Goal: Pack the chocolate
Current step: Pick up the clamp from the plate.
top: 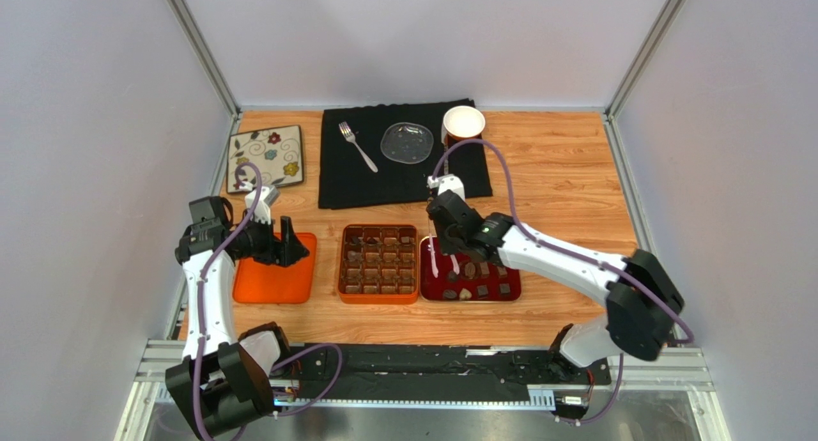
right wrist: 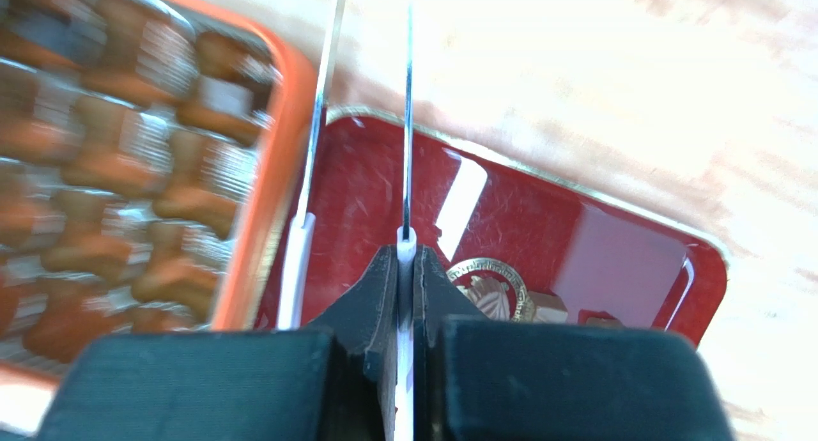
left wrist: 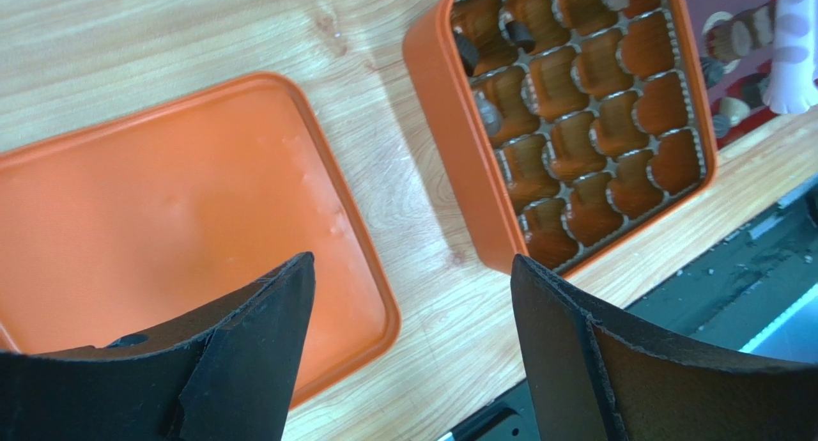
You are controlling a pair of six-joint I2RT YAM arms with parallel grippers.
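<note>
Several small brown chocolate pieces (top: 470,270) lie in a red tray (top: 430,286); they also show in the left wrist view (left wrist: 737,38) and the right wrist view (right wrist: 492,290). The orange box (top: 340,262) with grid compartments holds a few dark pieces at its far left (left wrist: 468,50). My right gripper (top: 445,236) is over the tray's left part, shut on one leg of white-handled metal tongs (right wrist: 406,125). The other leg (right wrist: 298,259) hangs free to the left. My left gripper (top: 288,242) is open and empty over the orange lid (left wrist: 173,201).
A black cloth (top: 403,163) at the back carries a fork (top: 357,146), a clear glass dish (top: 407,142) and a paper cup (top: 463,125). A flowered plate (top: 266,157) lies at back left. A black rail (top: 422,369) runs along the near edge.
</note>
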